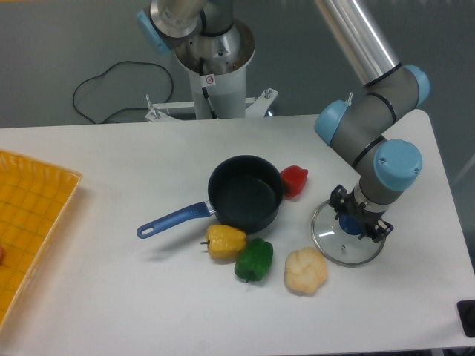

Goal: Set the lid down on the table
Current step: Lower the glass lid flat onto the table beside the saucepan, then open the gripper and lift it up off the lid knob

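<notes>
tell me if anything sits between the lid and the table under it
Nothing visible does. The lid hangs at or just above bare table, the gripper on its blue knob. The cream cauliflower lies close beside its rim.

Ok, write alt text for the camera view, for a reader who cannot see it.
A robot gripper sits over the blue knob of a glass lid low over or on a white table. To its left stand an open saucepan, red, yellow and green peppers and a cauliflower; a yellow tray is at far left.
</notes>
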